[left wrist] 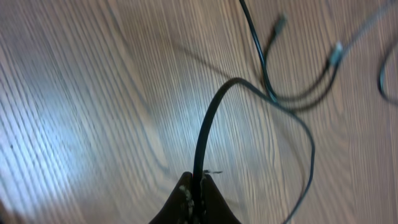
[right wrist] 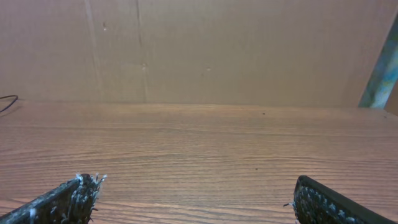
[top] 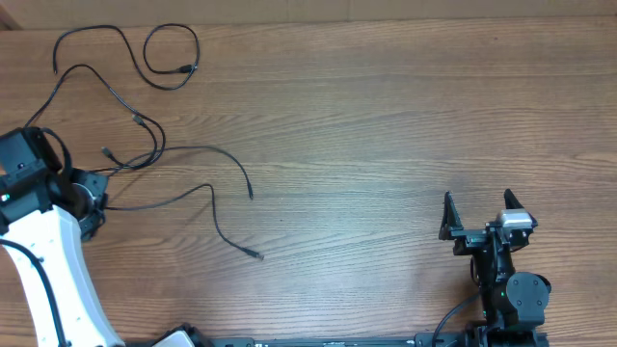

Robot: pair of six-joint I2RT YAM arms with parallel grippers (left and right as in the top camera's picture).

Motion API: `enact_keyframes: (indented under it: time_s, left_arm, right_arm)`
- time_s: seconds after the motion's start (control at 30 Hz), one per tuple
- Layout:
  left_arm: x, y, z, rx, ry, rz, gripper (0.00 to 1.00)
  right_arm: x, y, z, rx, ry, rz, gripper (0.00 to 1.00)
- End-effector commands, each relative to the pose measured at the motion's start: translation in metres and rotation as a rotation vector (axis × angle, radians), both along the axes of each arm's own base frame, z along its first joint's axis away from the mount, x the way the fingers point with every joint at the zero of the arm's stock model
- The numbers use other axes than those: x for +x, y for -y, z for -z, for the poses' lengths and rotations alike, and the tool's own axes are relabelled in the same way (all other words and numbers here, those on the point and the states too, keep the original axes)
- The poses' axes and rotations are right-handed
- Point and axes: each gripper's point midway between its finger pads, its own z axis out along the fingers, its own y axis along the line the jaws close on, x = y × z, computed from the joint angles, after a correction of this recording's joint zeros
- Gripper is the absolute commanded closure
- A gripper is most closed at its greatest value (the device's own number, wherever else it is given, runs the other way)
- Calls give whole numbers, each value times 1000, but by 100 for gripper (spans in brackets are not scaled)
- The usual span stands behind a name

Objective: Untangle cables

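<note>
The brown wood-grain counter (top: 386, 116) carries all the work, and everything of concern lies at its far left corner. The white-shelled left arm (top: 53, 275) reaches in along that left edge; the dark right arm (top: 511, 289) stands at the near right edge, well apart from the work. The thin black flexible cables (top: 154, 135) lie spread as loose curves across the upper left of the counter, not as a tight coil. Several strands cross one another near the left arm, and one long strand (top: 212, 186) trails out toward the middle. The left gripper (left wrist: 197, 186) is clenched on one cable strand (left wrist: 208, 118), which rises from between the fingertips, arches over and falls away to the right in the left wrist view. The right gripper (top: 479, 214) is released, jaws wide, holding nothing and touching no cable. Small plug ends lie free on the counter, one inside the top loop (top: 186, 68) and one at the tip of the long strand (top: 256, 256). Assessment: the step in hand appears to be the separating of the gripped strand from its neighbours, and the task looks partly done, with crossings left to clear. The next move calls for drawing that strand toward bare counter, low and gently, so the crossing cables are not dragged along. The idle right gripper would have to travel far to help.
</note>
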Motion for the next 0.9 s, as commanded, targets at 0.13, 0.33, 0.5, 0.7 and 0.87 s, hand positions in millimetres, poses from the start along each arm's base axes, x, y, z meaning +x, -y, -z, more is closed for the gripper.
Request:
enact_keyframes:
  time_s: [0.13,0.33,0.5,0.7,0.87]
  left_arm:
    - [-7,-59,11,101,-16,-197,96]
    - [-32,-105,20,195,-90,-334,96]
    - [-54,-136,28,261,-164,-396,96]
    - [-57,-181,24,376,-181,-293,96]
    - [-57,-203,27,430,-193,-250,96]
  right_arm:
    - [0,-1,2,3,3,-3,0]
    - [0,-1,2,3,3,-3,0]
    - [0,-1,2,3,3,-3,0]
    - [0,-1,2,3,3,-3,0]
    - [0,-1,2,3,3,-3,0]
